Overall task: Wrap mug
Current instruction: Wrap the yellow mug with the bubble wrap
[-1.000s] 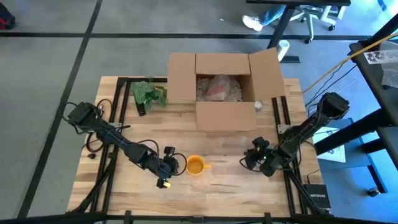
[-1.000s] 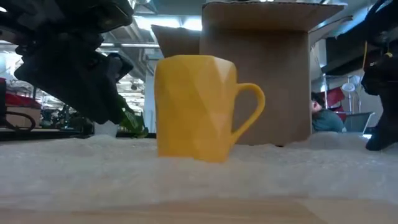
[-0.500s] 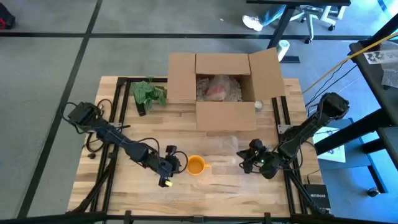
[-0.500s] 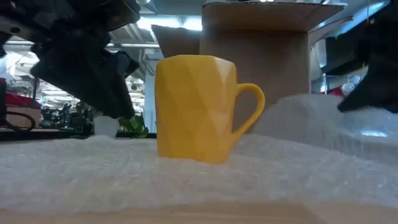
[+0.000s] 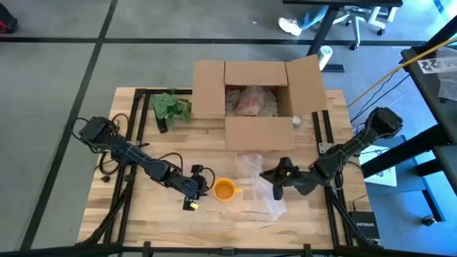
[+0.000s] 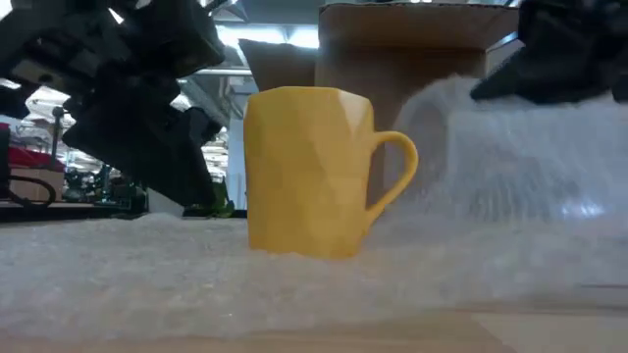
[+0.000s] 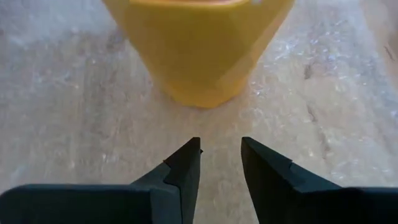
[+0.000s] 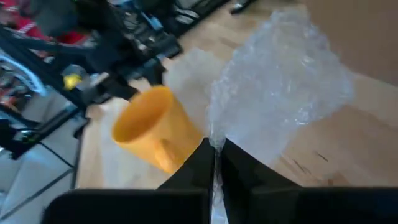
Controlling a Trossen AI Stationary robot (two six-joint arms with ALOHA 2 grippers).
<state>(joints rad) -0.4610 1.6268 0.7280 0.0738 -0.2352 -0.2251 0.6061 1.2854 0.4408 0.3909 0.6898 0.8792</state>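
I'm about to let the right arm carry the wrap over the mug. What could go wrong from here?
1. The right gripper pinches only an edge of the bubble wrap; the sheet could slip free mid-fold.
2. The yellow mug stands on that same sheet, unheld, so pulling the wrap may drag or tip it.
3. The left gripper sits close beside the mug, fingers slightly apart; the folded wrap could land on it or snag.

My arms: dark, jointed, w/ black cables. Left gripper point(image 7: 221, 163): dark tapered fingers point(image 7: 186, 168); yellow tag nr wrist.
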